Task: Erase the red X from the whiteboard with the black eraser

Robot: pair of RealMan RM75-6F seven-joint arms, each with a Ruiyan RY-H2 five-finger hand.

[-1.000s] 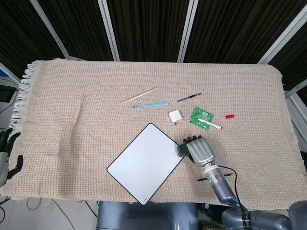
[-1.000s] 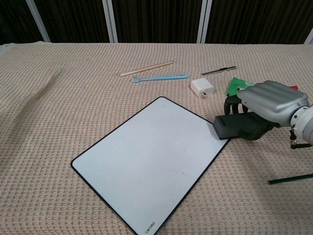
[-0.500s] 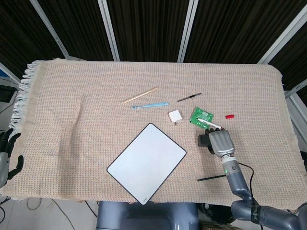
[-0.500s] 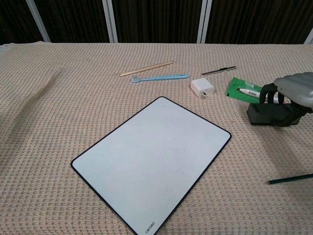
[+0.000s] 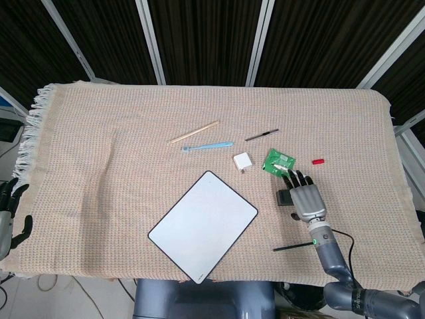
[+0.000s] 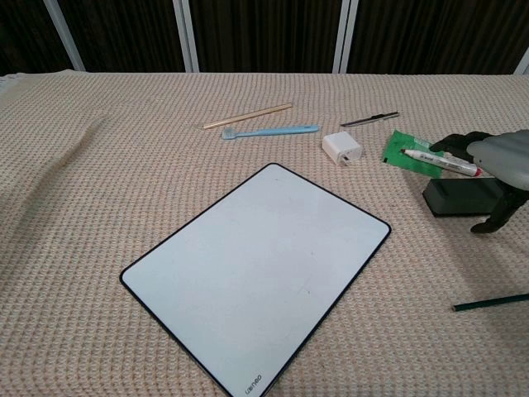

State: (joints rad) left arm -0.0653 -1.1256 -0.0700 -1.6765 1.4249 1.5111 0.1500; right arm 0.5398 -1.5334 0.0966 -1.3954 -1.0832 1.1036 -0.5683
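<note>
Since a second ago the right hand (image 5: 305, 197) has carried the eraser (image 6: 463, 197) off the whiteboard's (image 5: 203, 225) right edge, set it on the cloth (image 5: 99, 166) to the right, and now spreads its fingers above it, holding nothing. The board lies near the front, its white face showing no red mark, with the eraser well apart from it, just beside the marker (image 6: 442, 164) on the green packet (image 6: 400, 148). The wiping looks finished, so the next move likely calls only for lifting the hand clear; the left hand (image 5: 9, 216) waits open at the far left edge.
</note>
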